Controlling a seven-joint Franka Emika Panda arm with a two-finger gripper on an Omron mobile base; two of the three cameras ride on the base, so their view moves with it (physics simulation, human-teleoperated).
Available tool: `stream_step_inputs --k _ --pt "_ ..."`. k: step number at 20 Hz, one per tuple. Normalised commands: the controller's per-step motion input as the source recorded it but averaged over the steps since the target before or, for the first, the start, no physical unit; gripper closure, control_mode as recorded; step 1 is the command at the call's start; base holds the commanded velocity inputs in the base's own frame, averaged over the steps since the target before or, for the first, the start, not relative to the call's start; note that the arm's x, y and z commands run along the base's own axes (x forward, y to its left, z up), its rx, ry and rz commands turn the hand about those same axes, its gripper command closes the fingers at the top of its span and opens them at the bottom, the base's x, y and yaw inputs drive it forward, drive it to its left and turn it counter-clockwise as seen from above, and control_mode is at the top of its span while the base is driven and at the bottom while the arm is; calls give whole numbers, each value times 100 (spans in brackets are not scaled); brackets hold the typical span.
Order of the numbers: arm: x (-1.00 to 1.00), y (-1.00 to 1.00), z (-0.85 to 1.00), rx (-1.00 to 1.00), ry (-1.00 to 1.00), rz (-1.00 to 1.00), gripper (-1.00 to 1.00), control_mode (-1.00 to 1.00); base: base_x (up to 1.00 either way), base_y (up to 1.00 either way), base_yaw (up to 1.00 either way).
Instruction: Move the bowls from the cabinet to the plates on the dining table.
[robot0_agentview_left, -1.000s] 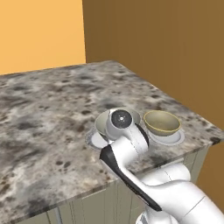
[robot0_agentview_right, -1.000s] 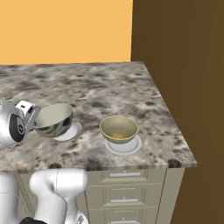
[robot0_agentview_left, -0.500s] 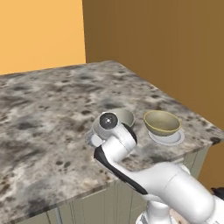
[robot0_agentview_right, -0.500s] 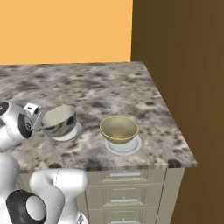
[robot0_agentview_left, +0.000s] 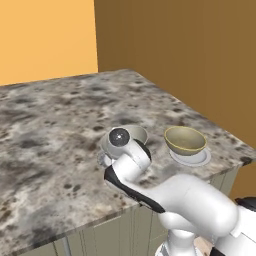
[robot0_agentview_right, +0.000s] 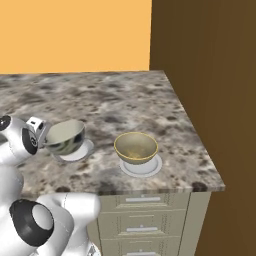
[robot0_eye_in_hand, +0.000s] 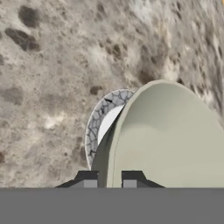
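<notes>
Speckled dining table (robot0_agentview_right: 150, 100) below orange wall (robot0_agentview_right: 75, 35); fingers (robot0_eye_in_hand: 109, 178) grip marbled bowl (robot0_agentview_right: 65, 137).

Arm bent low, fingers (robot0_eye_in_hand: 109, 180) pinched shut on bowl rim (robot0_eye_in_hand: 114, 144)

Olive bowl (robot0_agentview_right: 135, 147) crowds right; dining table (robot0_agentview_right: 100, 100) beyond open.

A flat orange wall (robot0_agentview_right: 75, 35) stood behind the scene, meeting a tall brown wood-grained panel (robot0_agentview_right: 210, 65) on the right. Below the stone counter edge sat pale grey-beige drawer fronts (robot0_agentview_right: 142, 220) with short silver handles. Light was even, with soft shadows.
</notes>
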Motion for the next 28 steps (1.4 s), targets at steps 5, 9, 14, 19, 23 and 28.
stream_step_inputs --k 5,9,14,19,23,28 --pt "2 6 -14 9 -1 0 100 -100 0 0 0" --pt "7 0 -13 0 -4 0 100 -100 0 0 0" --pt "1 0 -20 0 -5 0 100 -100 0 0 0" --pt "3 0 -19 6 -2 0 100 -100 0 0 0" --pt "17 0 -6 9 -1 0 100 -100 0 0 0" --pt "21 0 0 12 0 0 100 -100 0 0 0"
